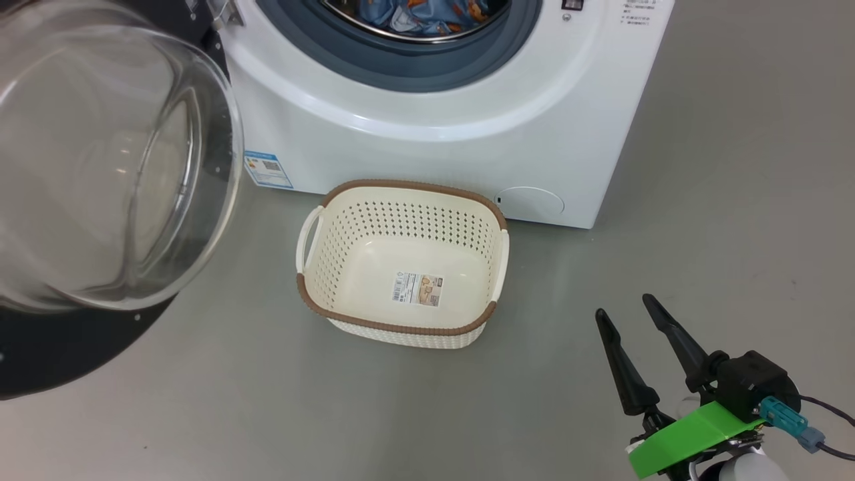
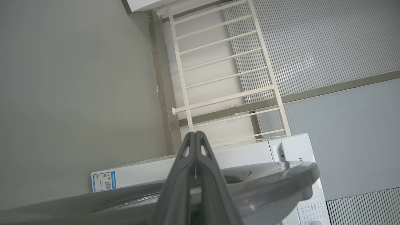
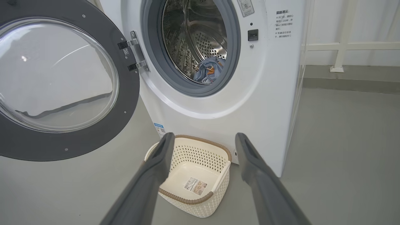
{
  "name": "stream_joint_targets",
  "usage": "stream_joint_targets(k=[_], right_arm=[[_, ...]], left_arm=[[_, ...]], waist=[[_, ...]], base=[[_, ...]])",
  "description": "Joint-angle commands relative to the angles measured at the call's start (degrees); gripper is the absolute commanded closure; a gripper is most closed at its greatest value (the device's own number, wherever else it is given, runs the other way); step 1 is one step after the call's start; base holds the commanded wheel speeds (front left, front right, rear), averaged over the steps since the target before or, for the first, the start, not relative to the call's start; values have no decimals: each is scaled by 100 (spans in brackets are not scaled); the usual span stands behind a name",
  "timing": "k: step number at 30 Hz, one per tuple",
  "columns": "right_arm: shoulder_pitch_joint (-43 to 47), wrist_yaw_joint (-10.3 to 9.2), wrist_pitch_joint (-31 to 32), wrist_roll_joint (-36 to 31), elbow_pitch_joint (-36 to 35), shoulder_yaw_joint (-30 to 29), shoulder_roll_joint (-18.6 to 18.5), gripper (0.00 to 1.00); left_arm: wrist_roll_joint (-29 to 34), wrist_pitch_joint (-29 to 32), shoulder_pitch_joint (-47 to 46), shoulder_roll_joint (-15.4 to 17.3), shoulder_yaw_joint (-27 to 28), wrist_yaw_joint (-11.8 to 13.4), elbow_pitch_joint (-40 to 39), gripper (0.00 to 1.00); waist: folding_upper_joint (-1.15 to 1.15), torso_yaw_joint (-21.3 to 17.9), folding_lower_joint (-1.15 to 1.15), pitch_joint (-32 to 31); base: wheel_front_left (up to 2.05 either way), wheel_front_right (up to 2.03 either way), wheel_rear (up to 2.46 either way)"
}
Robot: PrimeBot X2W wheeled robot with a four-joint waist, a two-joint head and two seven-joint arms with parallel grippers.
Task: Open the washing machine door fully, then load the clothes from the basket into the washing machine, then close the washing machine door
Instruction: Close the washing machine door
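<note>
The washing machine [image 1: 434,140] [image 3: 259,93] stands with its door [image 1: 100,174] [image 3: 56,78] swung wide to the left. The clothes [image 1: 427,15] [image 3: 208,70] lie inside the steel drum. On the floor in front sits the basket [image 1: 401,264] [image 3: 195,175], holding nothing but its paper label. My right gripper [image 1: 624,310] [image 3: 203,139] is open, low at the right, a short way from the basket. My left gripper [image 2: 196,134] is shut with nothing in it, just behind the door's outer face [image 2: 265,178].
Grey floor [image 1: 735,200] spreads to the right of the machine. A cream metal railing [image 2: 225,75] [image 3: 340,47] and ribbed wall panels stand behind the machine.
</note>
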Motion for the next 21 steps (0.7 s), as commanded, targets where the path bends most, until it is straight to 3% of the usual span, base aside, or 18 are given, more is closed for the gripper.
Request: stream_joint_targets(k=[1, 12, 21], right_arm=[[-93, 35, -34, 68, -114, 119, 35, 0], [-64, 35, -72, 74, -25, 121, 112, 0], [-34, 35, -121, 138, 69, 166, 182, 0]], left_arm=[[-84, 288, 117, 115, -69, -71, -230, 100], [-490, 1443, 695, -228, -281, -115, -1132, 100], [-1013, 2478, 1415, -808, -518, 103, -2385, 100]], waist=[[0, 28, 0, -34], [0, 113, 0, -145], [0, 86, 0, -285]], base=[[0, 0, 0], [0, 0, 0], [0, 0, 0]])
